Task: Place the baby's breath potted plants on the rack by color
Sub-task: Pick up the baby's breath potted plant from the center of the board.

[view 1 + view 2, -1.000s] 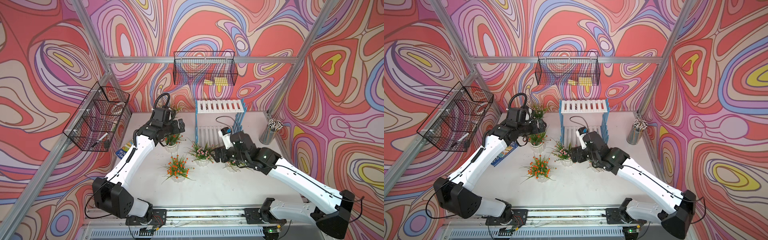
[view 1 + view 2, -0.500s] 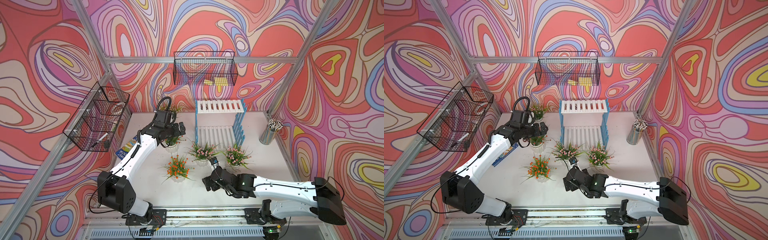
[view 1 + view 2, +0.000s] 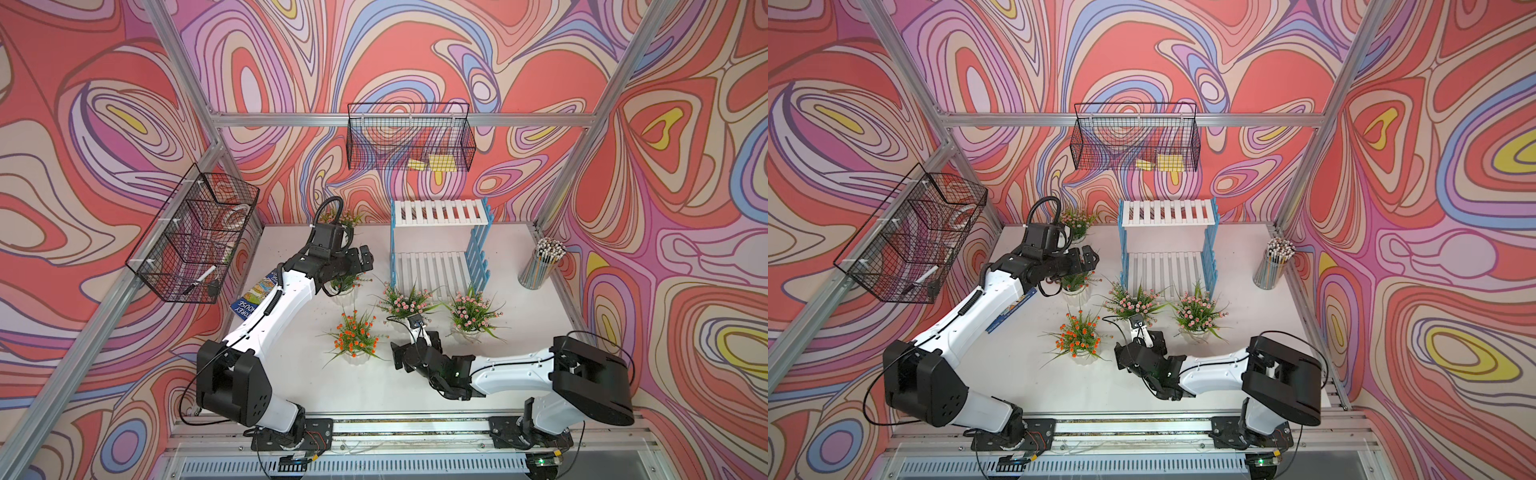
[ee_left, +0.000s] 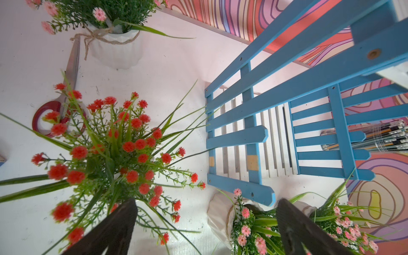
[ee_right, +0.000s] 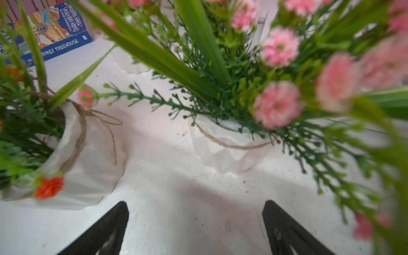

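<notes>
The white counter [image 3: 357, 390] carries everything. At its back stands the rack [image 3: 440, 212], white slats between blue picket sides.

The left hand [image 3: 365, 259] hovers above an orange plant [image 3: 345, 282] just beside the rack. Its fingers [image 4: 114, 229] are spread wide and hold nothing. The right hand [image 3: 397, 359] sits low over the counter, between the front orange plant [image 3: 355, 332] and a pink plant [image 3: 405, 299]. It is also wide open and empty, and in the right wrist view it faces that pink plant's pot.

All 5 plants stand on the counter. 2 pink ones are just in front of the rack, the second [image 3: 471, 309] beside the first, and 1 pink plant [image 3: 340, 216] is in the back corner.

A pencil cup [image 3: 540, 266], a book [image 3: 255, 295] and red-handled scissors [image 4: 59, 106] are also on the counter.
</notes>
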You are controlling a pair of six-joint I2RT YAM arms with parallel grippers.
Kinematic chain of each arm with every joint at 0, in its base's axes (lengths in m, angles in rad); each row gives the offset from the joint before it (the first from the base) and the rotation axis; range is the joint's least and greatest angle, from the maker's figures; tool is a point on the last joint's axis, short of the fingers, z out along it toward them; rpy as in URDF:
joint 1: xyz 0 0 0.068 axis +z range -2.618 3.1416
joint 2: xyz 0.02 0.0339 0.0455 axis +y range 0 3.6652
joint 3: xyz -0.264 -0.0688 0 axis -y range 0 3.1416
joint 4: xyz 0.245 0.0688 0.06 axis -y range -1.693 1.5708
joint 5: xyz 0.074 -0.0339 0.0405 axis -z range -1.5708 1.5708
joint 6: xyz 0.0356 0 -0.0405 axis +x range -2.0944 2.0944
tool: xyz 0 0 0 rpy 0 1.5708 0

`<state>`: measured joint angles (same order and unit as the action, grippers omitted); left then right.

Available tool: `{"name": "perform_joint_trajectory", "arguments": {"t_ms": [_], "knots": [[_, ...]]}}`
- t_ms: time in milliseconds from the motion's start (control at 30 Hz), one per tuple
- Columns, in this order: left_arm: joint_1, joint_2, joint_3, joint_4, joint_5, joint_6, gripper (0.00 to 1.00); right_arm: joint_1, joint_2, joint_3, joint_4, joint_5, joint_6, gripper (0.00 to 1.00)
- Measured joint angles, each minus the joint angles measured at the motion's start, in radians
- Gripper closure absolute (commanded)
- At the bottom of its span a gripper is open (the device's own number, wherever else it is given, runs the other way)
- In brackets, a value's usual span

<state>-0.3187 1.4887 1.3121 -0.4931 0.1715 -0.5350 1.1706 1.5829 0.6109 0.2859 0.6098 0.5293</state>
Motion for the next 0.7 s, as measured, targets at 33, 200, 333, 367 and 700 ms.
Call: {"name": "perform_joint_trajectory", "arguments": {"t_ms": [33, 200, 333, 367, 700], "knots": [[0.000, 0.000, -0.001, 0.005, 0.004, -0.001, 0.00, -0.007, 0.015, -0.005, 0.031, 0.010, -0.008, 0.02], [0.000, 0.000, -0.011, 0.026, 0.013, -0.001, 0.00, -0.050, 0.060, -0.023, 0.175, 0.031, -0.072, 0.02], [0.000, 0.000, -0.013, 0.035, 0.019, -0.002, 0.00, -0.092, 0.113, -0.011, 0.242, 0.025, -0.108, 0.02], [0.000, 0.000, -0.013, 0.039, 0.021, -0.002, 0.00, -0.102, 0.129, -0.005, 0.255, 0.023, -0.115, 0.02], [0.000, 0.000, -0.013, 0.051, 0.031, -0.005, 0.00, -0.177, 0.213, 0.029, 0.366, -0.016, -0.190, 0.02]]}}
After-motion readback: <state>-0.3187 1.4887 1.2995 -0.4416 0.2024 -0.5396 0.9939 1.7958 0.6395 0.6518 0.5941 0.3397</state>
